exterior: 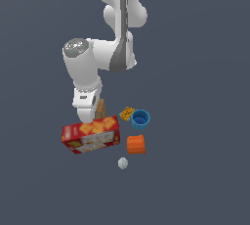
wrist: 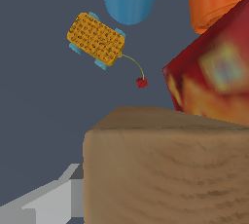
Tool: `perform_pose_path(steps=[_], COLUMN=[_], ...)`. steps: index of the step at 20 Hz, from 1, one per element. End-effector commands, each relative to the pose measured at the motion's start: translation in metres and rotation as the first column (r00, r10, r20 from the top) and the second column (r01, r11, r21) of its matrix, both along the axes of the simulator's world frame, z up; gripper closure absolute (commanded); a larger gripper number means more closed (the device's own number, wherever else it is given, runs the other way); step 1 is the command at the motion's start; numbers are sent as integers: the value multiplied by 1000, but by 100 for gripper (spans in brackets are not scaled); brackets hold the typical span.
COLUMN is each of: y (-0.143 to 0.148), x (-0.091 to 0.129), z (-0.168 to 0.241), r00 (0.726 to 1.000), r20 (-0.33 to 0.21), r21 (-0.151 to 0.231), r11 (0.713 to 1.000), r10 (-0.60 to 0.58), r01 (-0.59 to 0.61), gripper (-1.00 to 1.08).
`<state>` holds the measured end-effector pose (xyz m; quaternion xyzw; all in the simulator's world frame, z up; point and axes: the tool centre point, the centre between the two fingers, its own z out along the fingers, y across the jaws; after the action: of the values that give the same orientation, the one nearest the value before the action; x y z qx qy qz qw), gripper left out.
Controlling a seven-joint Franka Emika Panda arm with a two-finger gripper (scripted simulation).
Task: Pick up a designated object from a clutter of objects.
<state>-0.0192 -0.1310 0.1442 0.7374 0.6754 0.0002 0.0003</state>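
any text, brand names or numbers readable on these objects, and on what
None can be read.
red cracker box: printing shows on its face, beside the cracker pictures, but it is too small and blurred to read in both views.
brown box: plain, no markings.
blue cup: no markings visible.
orange cup: no markings visible.
orange-yellow wheeled toy: dotted texture only, no text.
white ball: too small to tell.

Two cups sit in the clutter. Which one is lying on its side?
The orange cup lies tipped on its side near the red cracker box. The blue cup stands upright, mouth up, beside the small yellow toy.
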Motion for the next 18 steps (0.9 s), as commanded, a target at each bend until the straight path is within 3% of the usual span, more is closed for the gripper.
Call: perform_pose_path(steps=[1,8,18], y=[3,33,119], x=[1,6,22], z=[3,28,99], r00=[1000,1000,1000], r20=[1,1,0], r21=[0,-1,-3], r11=[1000,1000,1000], r10=[1,1,1], r01=[-1,-1,-1], gripper=[108,108,108])
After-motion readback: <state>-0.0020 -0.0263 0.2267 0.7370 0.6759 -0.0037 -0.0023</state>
